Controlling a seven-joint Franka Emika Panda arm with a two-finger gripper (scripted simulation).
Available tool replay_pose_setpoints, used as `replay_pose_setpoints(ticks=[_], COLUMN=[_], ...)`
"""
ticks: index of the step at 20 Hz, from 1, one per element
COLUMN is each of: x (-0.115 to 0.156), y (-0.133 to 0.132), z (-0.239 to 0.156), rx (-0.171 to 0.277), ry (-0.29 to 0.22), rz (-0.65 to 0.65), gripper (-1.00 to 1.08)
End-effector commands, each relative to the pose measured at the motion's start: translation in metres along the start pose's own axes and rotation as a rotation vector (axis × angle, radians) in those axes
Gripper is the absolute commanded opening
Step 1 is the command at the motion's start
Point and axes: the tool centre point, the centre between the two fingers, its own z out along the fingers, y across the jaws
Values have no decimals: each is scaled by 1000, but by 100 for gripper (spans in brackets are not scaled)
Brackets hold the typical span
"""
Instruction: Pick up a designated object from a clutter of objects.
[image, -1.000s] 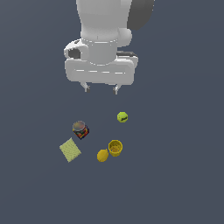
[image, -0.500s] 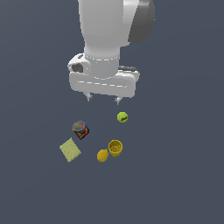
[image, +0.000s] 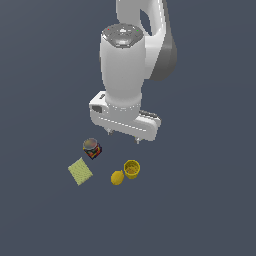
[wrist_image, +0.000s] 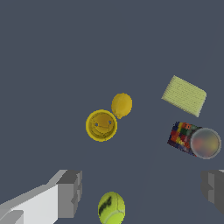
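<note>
The small yellow cup stands upright on the dark floor, open side up, touching or almost touching the yellow lemon. In the wrist view the cup shows its hollow inside, with the lemon beside it. My gripper hangs open and empty above the floor, short of the cup. Its two fingers are wide apart in the wrist view, with the yellow-green ball showing in the gap between them. The yellow-green ball lies near one finger; it is hidden behind the hand in the exterior view.
A dark jar with a red-black label stands at the exterior view's left of the cup, and it shows in the wrist view too. A flat pale-green square pad lies beyond it, also in the wrist view.
The arm has come lower and nearer the objects in the exterior view. The hand now covers the yellow-green ball. The objects have not moved.
</note>
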Motion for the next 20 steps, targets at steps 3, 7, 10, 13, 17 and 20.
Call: replay_pose_setpoints(ticks=[3,7,10,13,17,20], x=[9,14,17,18,18,18], y=[-13,-24,-30,-35,-40,-42], z=[39,74,98,117,137,146], rx=[3,4,4,3,2,1], ry=[-11,-21,-27,-32,-37,-39], rz=[111,209,272,324,375,400], gripper=[100,100,100,100,100,100])
